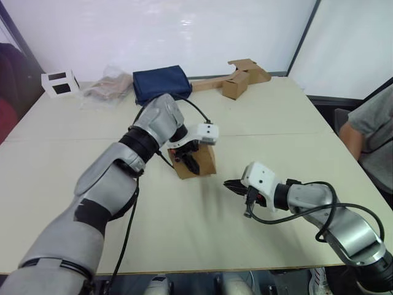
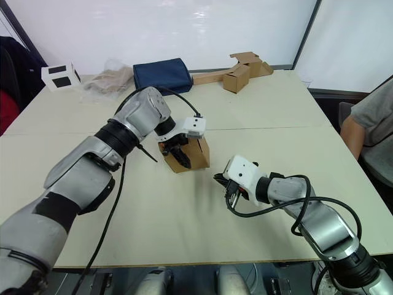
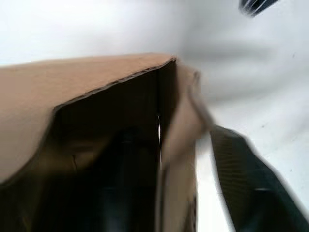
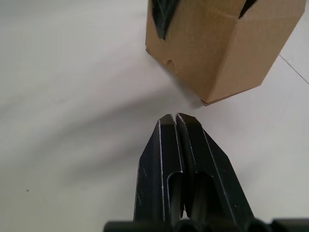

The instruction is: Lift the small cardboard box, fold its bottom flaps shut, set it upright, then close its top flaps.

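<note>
Head views: the small cardboard box (image 1: 198, 161) stands mid-table (image 1: 258, 117), the left gripper (image 1: 190, 157) partly open around its wall.
Left wrist view: one finger (image 3: 123, 188) inside the box, one outside (blurred).
Right wrist view: right gripper (image 4: 176, 118) pressed closed, empty, near the box.

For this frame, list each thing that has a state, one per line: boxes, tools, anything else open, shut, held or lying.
small cardboard box: standing on the table, straddled at its wall by the left tool.
left tool: partly open around the box wall, one finger inside.
right tool: shut, holding nothing, apart from the box.
box with long strip: resting at the far table edge, flaps open.
blue bag: lying flat.
</note>
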Action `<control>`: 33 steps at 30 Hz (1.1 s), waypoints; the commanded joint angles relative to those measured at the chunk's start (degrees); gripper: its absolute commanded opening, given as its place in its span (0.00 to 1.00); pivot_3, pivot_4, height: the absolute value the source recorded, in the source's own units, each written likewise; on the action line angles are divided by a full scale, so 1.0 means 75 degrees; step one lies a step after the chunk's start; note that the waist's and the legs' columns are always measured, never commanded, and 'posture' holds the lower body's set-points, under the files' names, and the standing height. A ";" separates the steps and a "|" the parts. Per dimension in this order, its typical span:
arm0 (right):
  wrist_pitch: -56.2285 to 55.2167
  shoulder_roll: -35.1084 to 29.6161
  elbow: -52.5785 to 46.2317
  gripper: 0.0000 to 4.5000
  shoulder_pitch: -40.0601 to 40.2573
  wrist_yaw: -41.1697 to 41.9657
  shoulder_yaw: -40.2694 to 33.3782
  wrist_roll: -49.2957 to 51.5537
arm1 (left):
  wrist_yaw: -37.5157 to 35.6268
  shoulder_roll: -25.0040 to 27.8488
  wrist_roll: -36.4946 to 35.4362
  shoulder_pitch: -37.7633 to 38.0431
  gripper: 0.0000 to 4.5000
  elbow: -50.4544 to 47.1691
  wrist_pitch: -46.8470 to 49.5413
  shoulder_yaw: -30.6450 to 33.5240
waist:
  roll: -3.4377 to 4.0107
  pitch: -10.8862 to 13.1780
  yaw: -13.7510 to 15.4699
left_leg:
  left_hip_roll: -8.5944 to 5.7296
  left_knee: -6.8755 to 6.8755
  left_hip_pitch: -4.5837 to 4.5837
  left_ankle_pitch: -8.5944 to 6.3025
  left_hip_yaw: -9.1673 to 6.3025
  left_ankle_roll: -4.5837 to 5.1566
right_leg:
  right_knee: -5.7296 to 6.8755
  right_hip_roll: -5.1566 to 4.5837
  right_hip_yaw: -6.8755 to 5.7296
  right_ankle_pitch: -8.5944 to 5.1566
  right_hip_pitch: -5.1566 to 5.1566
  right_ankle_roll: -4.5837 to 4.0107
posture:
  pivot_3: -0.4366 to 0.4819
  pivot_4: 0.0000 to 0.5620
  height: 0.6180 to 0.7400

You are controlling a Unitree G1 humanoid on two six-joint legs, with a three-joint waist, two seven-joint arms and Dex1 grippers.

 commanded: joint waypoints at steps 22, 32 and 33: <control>-0.2061 0.1590 0.3226 0.00 -0.0217 -0.0875 -0.1063 -0.0708 | 0.5609 0.1606 -0.2959 0.3481 0.03 -0.3030 0.0981 0.6071 | 0.0003 -0.0007 -0.0131 | 0.0004 0.0003 0.0003 0.0034 0.0003 -0.0062 | 0.0032 -0.0011 0.0004 0.0001 -0.0019 -0.0001 | 0.48 0.27 1.00; -0.2570 0.2385 0.4571 0.00 -0.0916 -0.0689 -0.0692 -0.0936 | 0.7103 0.0290 -0.3619 0.6836 0.03 -0.5511 0.1262 0.6539 | -0.0001 -0.0015 0.0033 | 0.0001 0.0025 0.0012 0.0033 0.0016 -0.0060 | 0.0071 -0.0019 0.0001 0.0001 -0.0019 -0.0001 | 0.48 0.27 1.00; -0.2609 0.2472 0.4662 0.00 -0.0992 -0.0692 -0.0654 -0.0971 | 0.7116 0.0212 -0.3603 0.7010 0.03 -0.5569 0.1212 0.6442 | 0.0000 -0.0015 0.0037 | 0.0001 0.0026 0.0014 0.0033 0.0018 -0.0060 | 0.0072 -0.0019 0.0002 0.0001 -0.0018 -0.0001 | 0.48 0.27 1.00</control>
